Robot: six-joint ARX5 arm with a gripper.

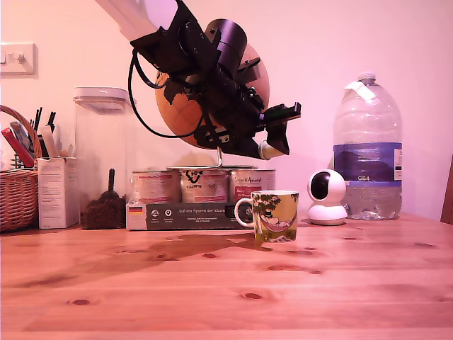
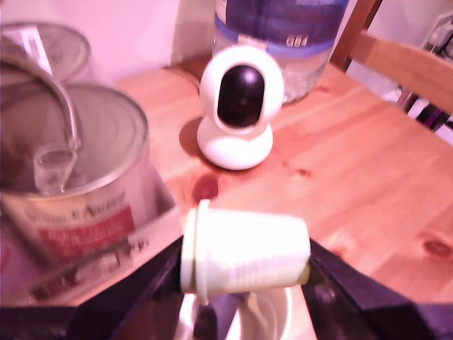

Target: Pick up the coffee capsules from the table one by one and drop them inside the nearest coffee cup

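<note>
My gripper (image 1: pixel 273 144) hangs in the air above the coffee cup (image 1: pixel 274 215), shut on a pale whitish coffee capsule (image 1: pixel 267 149). In the wrist view the capsule (image 2: pixel 244 256) lies sideways between the two dark fingers (image 2: pixel 350 294), rim toward the tins. Just beneath it shows the cup's white inside (image 2: pixel 272 319). The cup has a yellow-green cartoon print and a white handle, and stands upright on the pine table (image 1: pixel 226 283). No other capsule shows on the table.
Behind the cup stand several metal tins (image 1: pixel 204 185) and a dark flat box (image 1: pixel 187 215). A white dome camera (image 1: pixel 327 197) and a large water bottle (image 1: pixel 367 152) are to the exterior view's right. A jar (image 1: pixel 105 159) and basket (image 1: pixel 15 195) stand at its left.
</note>
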